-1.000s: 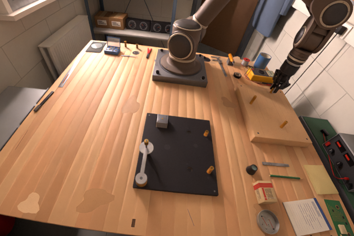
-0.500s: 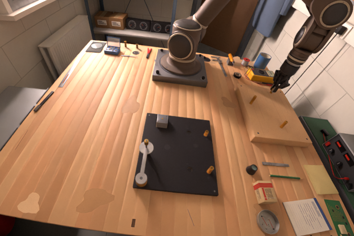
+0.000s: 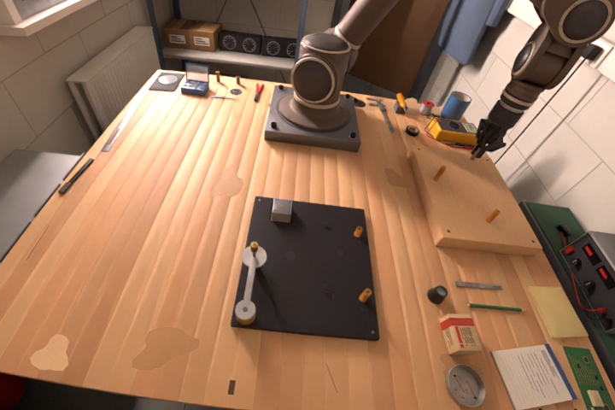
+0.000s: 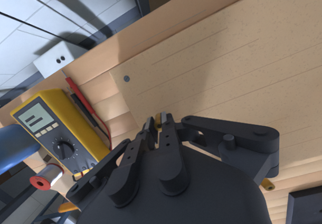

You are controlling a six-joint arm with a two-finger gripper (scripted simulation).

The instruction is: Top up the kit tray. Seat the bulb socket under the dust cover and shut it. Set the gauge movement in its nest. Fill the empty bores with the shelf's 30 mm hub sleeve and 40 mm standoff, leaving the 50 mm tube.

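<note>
Two brass cylinders stand apart on the raised wooden shelf, one near its back left and one toward its front right. At the shelf's far right corner my gripper is closed around a third small brass cylinder, mostly hidden by the fingers. The black kit tray lies mid-table. It carries two brass pieces, a grey box-shaped dust cover and a white pivoting arm. The black bulb socket and round gauge movement sit on the table to the tray's right.
The yellow multimeter with its red lead lies just beside the shelf's far corner, close to my gripper. A blue cup and solder spool stand behind it. The table's right edge runs right beyond.
</note>
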